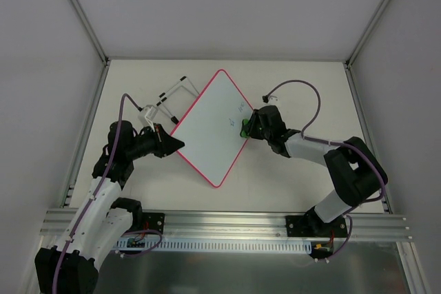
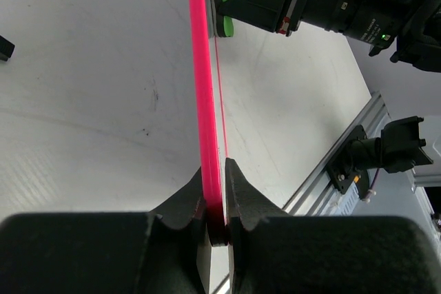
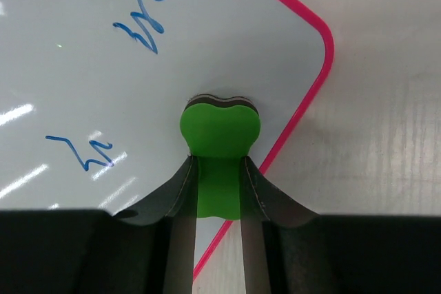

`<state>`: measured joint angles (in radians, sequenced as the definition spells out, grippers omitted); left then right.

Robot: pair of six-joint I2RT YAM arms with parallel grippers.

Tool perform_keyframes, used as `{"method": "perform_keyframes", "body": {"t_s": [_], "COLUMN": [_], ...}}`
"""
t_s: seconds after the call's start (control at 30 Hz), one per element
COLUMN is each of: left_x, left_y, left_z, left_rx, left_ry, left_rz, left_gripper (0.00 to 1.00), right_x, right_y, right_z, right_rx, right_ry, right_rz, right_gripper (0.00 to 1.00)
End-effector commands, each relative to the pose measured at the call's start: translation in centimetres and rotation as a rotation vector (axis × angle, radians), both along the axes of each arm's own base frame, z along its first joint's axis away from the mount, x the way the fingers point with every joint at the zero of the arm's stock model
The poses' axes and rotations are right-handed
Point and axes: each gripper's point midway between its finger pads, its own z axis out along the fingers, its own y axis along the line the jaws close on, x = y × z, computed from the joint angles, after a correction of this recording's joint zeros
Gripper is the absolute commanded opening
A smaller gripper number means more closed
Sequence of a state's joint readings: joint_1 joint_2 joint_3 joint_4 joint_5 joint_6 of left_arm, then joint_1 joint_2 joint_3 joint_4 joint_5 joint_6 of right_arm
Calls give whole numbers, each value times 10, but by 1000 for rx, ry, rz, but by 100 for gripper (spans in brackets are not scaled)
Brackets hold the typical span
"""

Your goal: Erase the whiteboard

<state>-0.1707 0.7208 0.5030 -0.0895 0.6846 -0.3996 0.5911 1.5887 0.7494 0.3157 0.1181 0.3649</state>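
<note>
The whiteboard with a pink-red frame is held tilted over the middle of the table, turned like a diamond, its left edge raised. Blue marks show near its right corner and in the right wrist view. My left gripper is shut on the board's left edge; the pink frame runs between its jaws. My right gripper is shut on the green bone-shaped eraser, whose head rests on the board near its right corner. The eraser also shows in the left wrist view.
A black and white wire stand lies on the table behind the board's upper left edge. Grey walls enclose the table on three sides. An aluminium rail runs along the near edge.
</note>
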Motion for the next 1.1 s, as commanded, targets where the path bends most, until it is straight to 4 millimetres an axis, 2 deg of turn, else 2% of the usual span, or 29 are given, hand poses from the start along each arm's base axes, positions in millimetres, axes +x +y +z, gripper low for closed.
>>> {"method": "perform_keyframes", "body": {"t_s": [0.0,0.1,0.13,0.2,0.23,0.37,0.47,0.57,0.63,0.7,0.73,0.83,0.87,1.0,1.07], "left_x": [-7,-8,-8,-8,-8,-9,-10,-9,-9,-9,-9,-10,-11,-15,-16], "left_y": [-9,-10,-10,-10,-10,-10,-10,-9,-9,-9,-9,-10,-11,-13,-13], "left_z": [4,3,3,3,4,3,3,3,3,4,4,4,4,3,3], "left_rx": [71,68,67,68,68,64,62,65,65,65,67,62,59,51,48], "left_ry": [-147,-141,-141,-141,-144,-136,-138,-140,-139,-145,-146,-145,-147,-144,-141], "left_rz": [-152,-159,-160,-159,-158,-161,-159,-152,-148,-149,-150,-159,-166,-190,-195], "left_gripper": [0,0,0,0,0,0,0,0,0,0,0,0,0,0,0], "right_x": [-13,-14,-9,-14,-13,-8,1,14,14,19,16,16,15,14,18], "right_y": [32,56,66,84,96,115,116,103,89,75,60,39,27,6,2], "right_z": [13,42,58,79,96,129,134,119,89,72,48,23,6,-20,-22], "right_rx": [29,66,89,110,131,194,185,166,148,151,129,125,108,80,82], "right_ry": [-6,-65,-97,-139,-175,-238,-264,-246,-195,-178,-138,-104,-68,-17,-11], "right_rz": [105,147,155,183,194,214,207,159,118,79,46,-16,-41,-84,-91], "right_gripper": [0,0,0,0,0,0,0,0,0,0,0,0,0,0,0]}}
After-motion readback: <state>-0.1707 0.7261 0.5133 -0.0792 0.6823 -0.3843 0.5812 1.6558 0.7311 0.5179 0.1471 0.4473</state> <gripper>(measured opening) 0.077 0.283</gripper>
